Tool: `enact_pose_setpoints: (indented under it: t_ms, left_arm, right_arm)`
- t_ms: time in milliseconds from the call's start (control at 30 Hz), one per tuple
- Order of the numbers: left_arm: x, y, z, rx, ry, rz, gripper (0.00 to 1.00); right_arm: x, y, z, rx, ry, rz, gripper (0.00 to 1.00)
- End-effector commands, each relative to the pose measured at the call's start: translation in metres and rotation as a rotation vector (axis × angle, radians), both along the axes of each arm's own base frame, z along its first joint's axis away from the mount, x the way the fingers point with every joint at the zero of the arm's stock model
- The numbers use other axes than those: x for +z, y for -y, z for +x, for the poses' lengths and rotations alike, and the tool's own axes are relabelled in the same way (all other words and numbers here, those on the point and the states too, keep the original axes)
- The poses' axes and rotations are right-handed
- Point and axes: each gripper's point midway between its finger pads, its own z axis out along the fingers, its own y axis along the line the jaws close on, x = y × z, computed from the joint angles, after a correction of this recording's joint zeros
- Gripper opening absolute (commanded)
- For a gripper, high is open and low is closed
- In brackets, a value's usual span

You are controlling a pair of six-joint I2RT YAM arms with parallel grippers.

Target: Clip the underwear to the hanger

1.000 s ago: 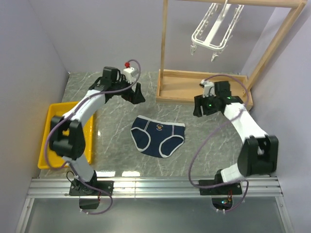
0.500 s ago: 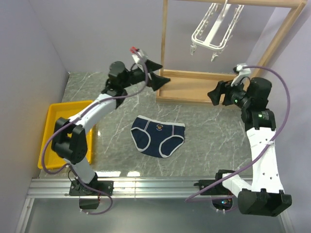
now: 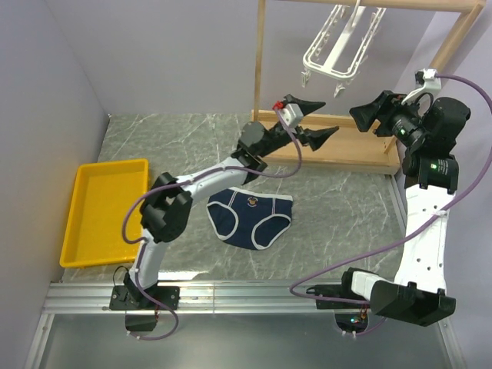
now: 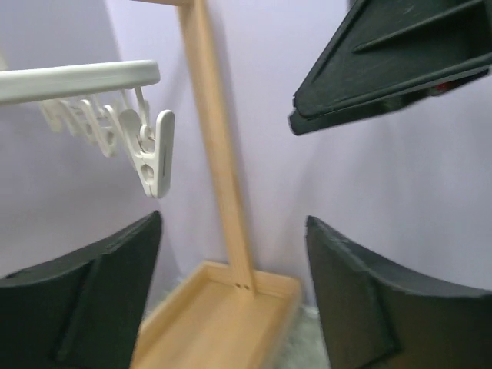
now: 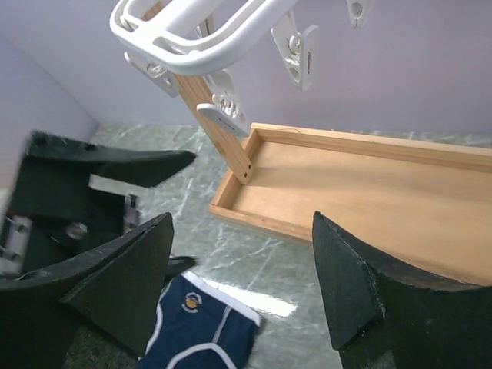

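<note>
Underwear (image 3: 251,217) lies flat on the bench (image 3: 192,146), between the arms. Long axis left–right, waistband toward the far side, crotch toward the arm bases. Hanger (image 3: 338,48) hangs tilted from the rack (image 3: 260,61), clips down. Left fingers (image 3: 321,136) are spread wide high above the rack's base — holding nothing. Right fingers (image 3: 367,114) are likewise wide apart and empty, pointing left below the hanger.

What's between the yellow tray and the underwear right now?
In the top view, only the left arm's elbow crosses the stretch between the tray and the underwear; the table there shows nothing else.
</note>
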Motion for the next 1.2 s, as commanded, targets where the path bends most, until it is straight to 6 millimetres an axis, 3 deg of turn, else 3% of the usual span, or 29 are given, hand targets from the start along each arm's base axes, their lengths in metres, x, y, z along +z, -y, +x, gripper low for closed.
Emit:
enact_pose_setpoints:
  t_ms: [0,33,100,133,167,200,233,300,333,467,667,800,1167]
  left_arm:
    - [0.052,-0.008,0.016,0.233,0.106,-0.202,0.77]
    - [0.041,-0.002,0.024,0.266,0.1,-0.194,0.74]
    - [0.05,-0.001,0.029,0.334,0.085,-0.242,0.7]
    - [0.037,0.005,0.037,0.356,0.07,-0.227,0.7]
    - [0.037,0.01,0.035,0.359,0.077,-0.228,0.7]
    - [0.046,0.005,0.041,0.41,0.072,-0.261,0.71]
    - [0.037,0.009,0.046,0.428,0.066,-0.255,0.71]
    - [0.047,0.008,0.049,0.453,0.075,-0.288,0.72]
    - [0.04,0.01,0.054,0.472,0.069,-0.284,0.72]
    - [0.048,0.008,0.059,0.5,0.082,-0.319,0.7]
    - [0.05,0.014,0.052,0.452,0.097,-0.321,0.55]
    - [0.048,0.013,0.051,0.445,0.086,-0.316,0.35]
    - [0.056,0.006,0.03,0.305,0.069,-0.292,0.21]
  right_arm:
    - [0.034,-0.002,-0.002,-0.004,0.084,0.052,0.79]
    - [0.035,-0.003,-0.002,-0.002,0.088,0.054,0.79]
    - [0.036,-0.003,-0.001,-0.003,0.086,0.068,0.79]
    - [0.037,-0.003,0.0,-0.004,0.091,0.069,0.79]
    - [0.039,-0.002,0.0,-0.007,0.092,0.073,0.79]
    - [0.04,-0.002,0.0,-0.009,0.094,0.079,0.79]
    - [0.042,-0.003,0.001,-0.006,0.103,0.079,0.79]
    - [0.044,-0.004,0.001,-0.002,0.108,0.083,0.79]
    - [0.044,-0.003,0.003,-0.001,0.108,0.083,0.79]
    - [0.046,-0.003,0.007,0.009,0.111,0.086,0.79]
    - [0.052,-0.007,0.01,0.038,0.135,0.088,0.77]
    - [0.055,-0.008,0.012,0.044,0.14,0.086,0.77]
    - [0.047,-0.02,0.021,0.13,0.132,0.073,0.73]
